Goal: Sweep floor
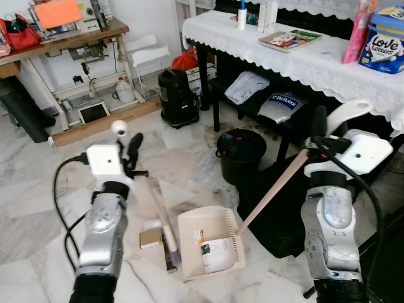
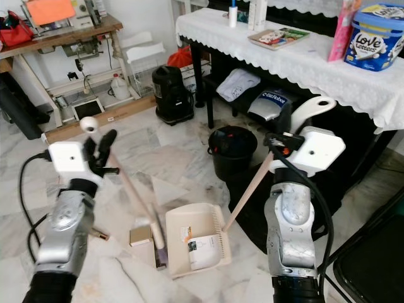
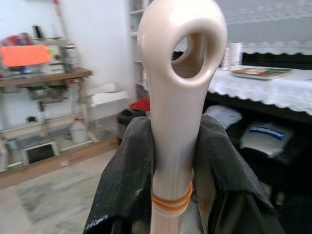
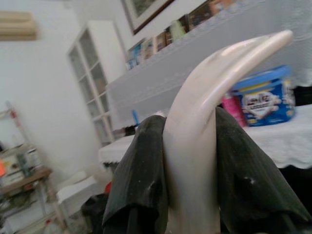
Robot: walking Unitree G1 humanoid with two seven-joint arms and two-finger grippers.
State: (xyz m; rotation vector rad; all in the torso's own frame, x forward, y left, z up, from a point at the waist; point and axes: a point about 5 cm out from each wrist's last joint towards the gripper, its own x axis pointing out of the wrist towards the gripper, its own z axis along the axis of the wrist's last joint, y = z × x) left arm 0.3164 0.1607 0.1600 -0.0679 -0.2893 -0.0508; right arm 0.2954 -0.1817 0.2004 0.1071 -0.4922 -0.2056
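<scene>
My left gripper [image 1: 130,153] is shut on the cream handle of a small broom [image 1: 158,211], whose looped end [image 3: 181,58] sticks up between the black fingers [image 3: 127,185]. The broom head rests on the marble floor beside a cream dustpan [image 1: 205,232]. A paper carton [image 1: 216,254] lies inside the pan, and a small brown box [image 1: 150,237] sits on the floor just left of the broom head. My right gripper [image 1: 319,140] is shut on the dustpan's long handle [image 1: 271,192], with its curved top [image 4: 214,87] rising between the fingers [image 4: 141,175].
A black bucket [image 1: 240,153] stands just behind the dustpan. A table with a white lace cloth [image 1: 303,57] runs along the right, with bags underneath. A black vacuum [image 1: 177,96] and a wooden workbench [image 1: 69,44] stand at the back left.
</scene>
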